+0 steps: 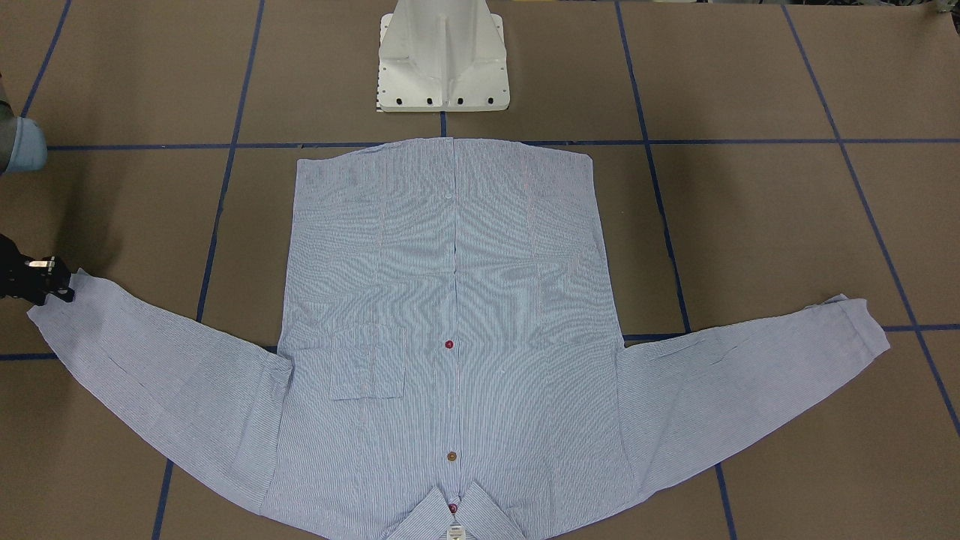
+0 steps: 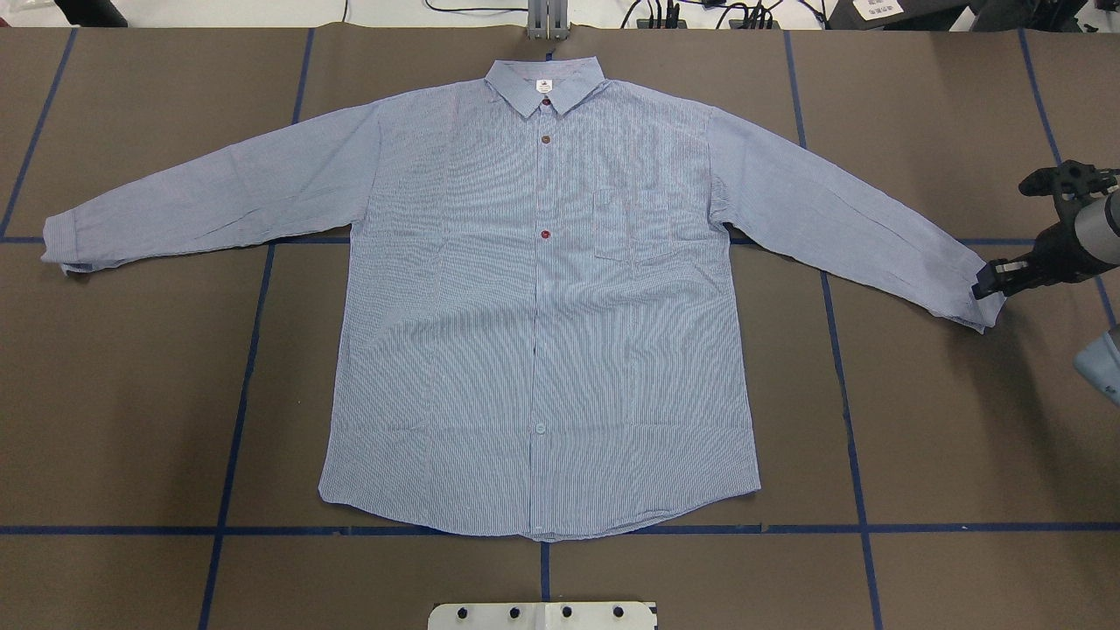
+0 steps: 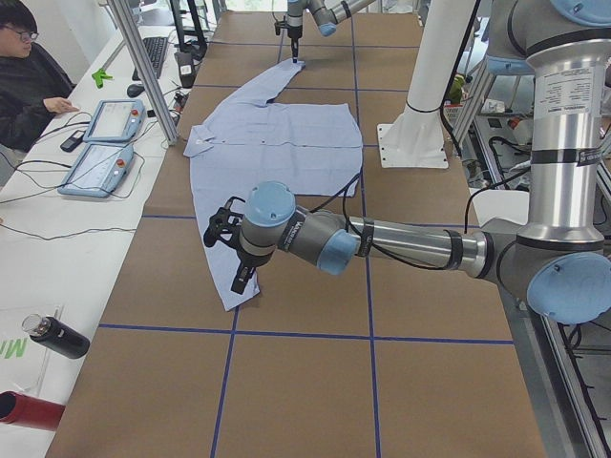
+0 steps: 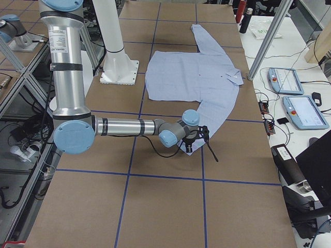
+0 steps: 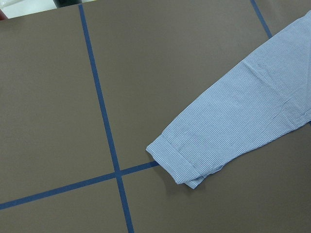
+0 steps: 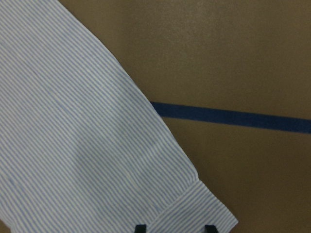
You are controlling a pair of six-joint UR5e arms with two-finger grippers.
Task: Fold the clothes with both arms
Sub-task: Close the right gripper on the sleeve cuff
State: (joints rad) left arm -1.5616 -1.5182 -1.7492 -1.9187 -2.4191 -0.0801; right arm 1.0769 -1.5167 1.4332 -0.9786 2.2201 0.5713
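**Right jaws astride a cuff; shirt flat, no fold made**

Right gripper [image 6: 175, 227]: jaws moderately parted, one tip on either side of the sleeve cuff [image 6: 194, 213], not yet pinching it. Beyond the jaws, the light blue-and-white finely striped long-sleeved button-up shirt [image 2: 542, 350] lies front-up on the brown table [image 2: 919, 420], sleeves spread.

Judgement: light, limp cloth that will sag and drag. The doubled cuff hem is the firmest hold.

Left gripper [image 3: 232, 250] hangs over the far cuff [image 5: 177, 162]; cannot tell its jaws.
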